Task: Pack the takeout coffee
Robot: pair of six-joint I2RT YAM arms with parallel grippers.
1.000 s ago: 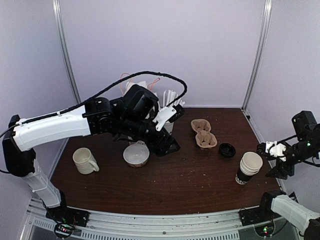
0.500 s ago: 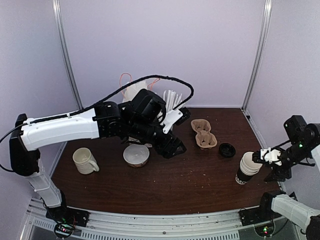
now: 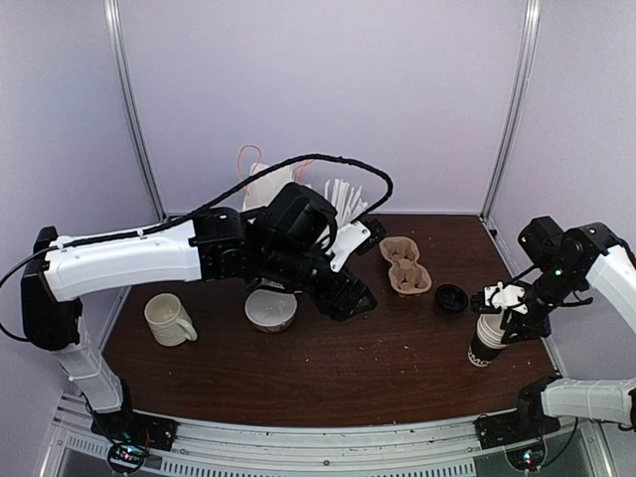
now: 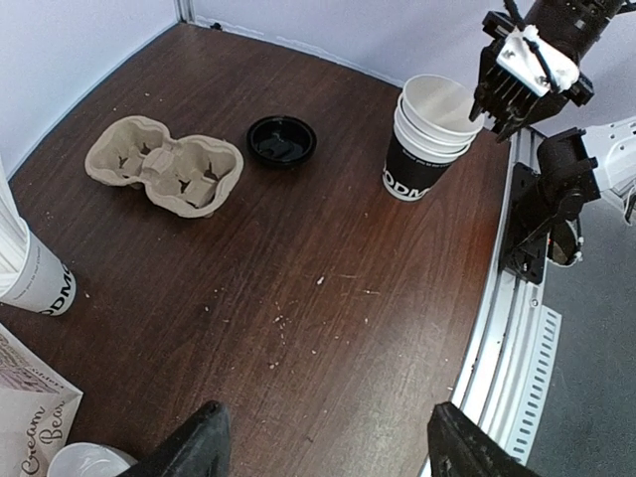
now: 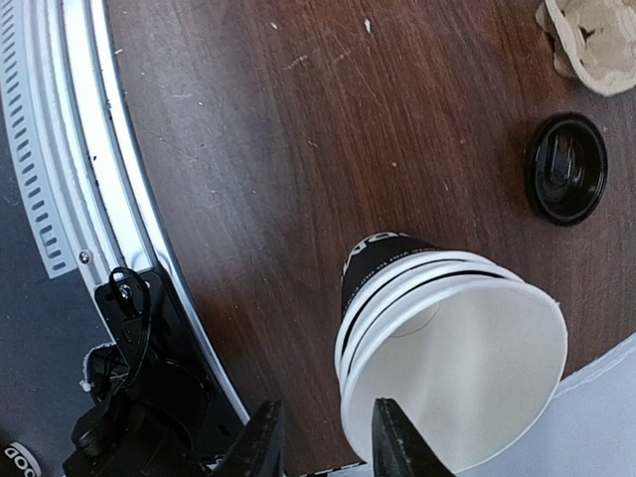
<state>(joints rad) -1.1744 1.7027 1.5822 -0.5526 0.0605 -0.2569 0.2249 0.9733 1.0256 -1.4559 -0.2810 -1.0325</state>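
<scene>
Right wrist view: the small black paper cup (image 5: 373,263), white inside and ringed with stacked white rims, stands upright on the dark wood-grain bench (image 5: 248,149) near its right edge. In the left wrist view, white letters at its base partly read "ODM". The round glossy black plastic lid (image 5: 566,167) lies separately nearby. The right hand (image 5: 328,417) hangs at the cup's rim, fingers parted, clamping nothing. The left hand (image 4: 328,427) is spread wide, well apart.
</scene>
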